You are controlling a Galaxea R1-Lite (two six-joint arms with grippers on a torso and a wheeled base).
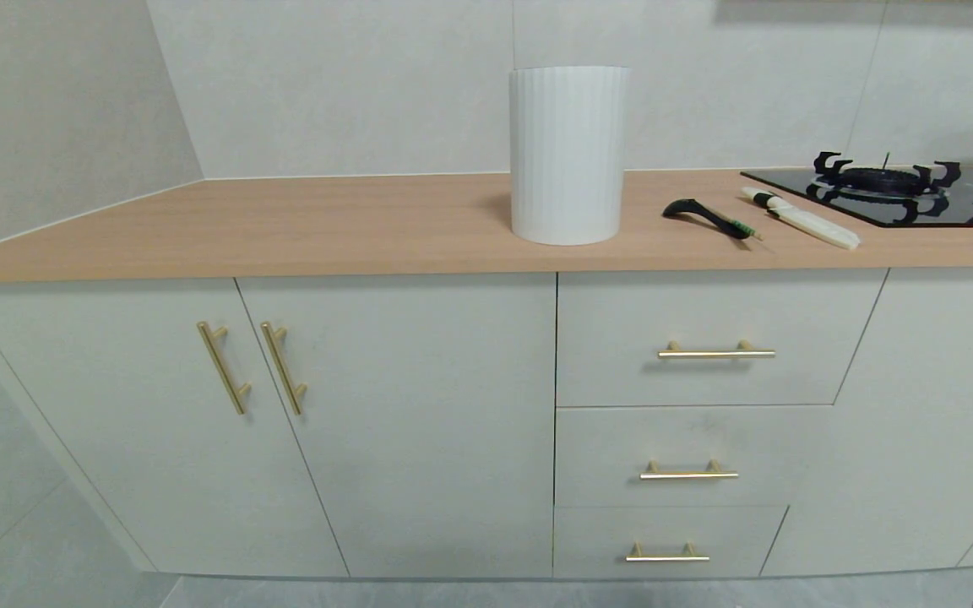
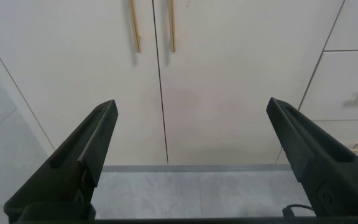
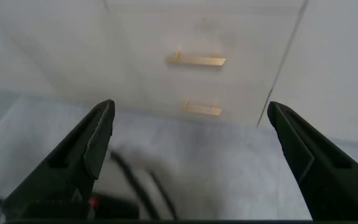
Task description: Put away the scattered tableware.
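Observation:
A tall white ribbed holder [image 1: 568, 154] stands on the wooden countertop [image 1: 301, 224]. To its right lie a black-handled utensil [image 1: 709, 217] and a white utensil [image 1: 801, 219] with a dark band, close to the hob. My left gripper [image 2: 191, 112] hangs low in front of the double cabinet doors [image 2: 160, 74], open and holding nothing. My right gripper [image 3: 191, 115] is also low, facing the lower drawers [image 3: 197, 60] and the floor, open with nothing between its fingers.
A black gas hob [image 1: 900, 190] with pan supports fills the counter's far right. Below the counter are two doors with gold handles [image 1: 250, 367] and three drawers [image 1: 710, 350]. The left half of the counter runs to a corner wall. Dark cables [image 3: 138, 186] lie below the right gripper.

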